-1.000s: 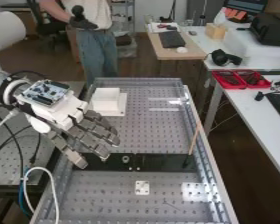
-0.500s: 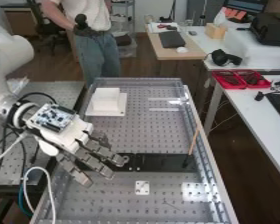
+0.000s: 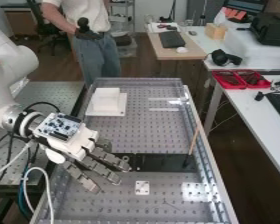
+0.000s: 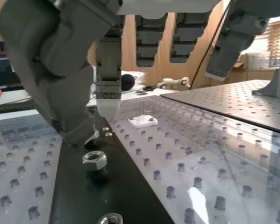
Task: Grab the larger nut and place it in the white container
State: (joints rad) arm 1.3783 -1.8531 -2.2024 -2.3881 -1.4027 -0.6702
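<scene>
White plate (image 3: 142, 188): small, flat on the bench, on the near side of the black strip (image 3: 165, 162). Use the strip as the reference.

Nut (image 4: 94, 161): on the strip, just beside one fingertip (image 4: 73, 131) of the hand; contact cannot be confirmed. Second nut (image 4: 111, 220): also on the strip, apart from the first and cut off by the frame edge. Relative size cannot be verified; the first is judged the probable target, given the hand's position.

Hand (image 3: 72, 144): above the strip at its left end, fingers extended and relaxed, gripping nothing.

Container (image 3: 106, 98): on the far side of the strip, well apart from it, on a white base (image 3: 117, 111).

Status: approach largely complete, in judgement. Grasp not made. Remaining steps:
1. Confirm the larger nut.
2. Close thumb and fingers on it.
3. Lift it clear of the strip.
4. Carry it beyond the strip to the container.
5. Release it inside.
</scene>
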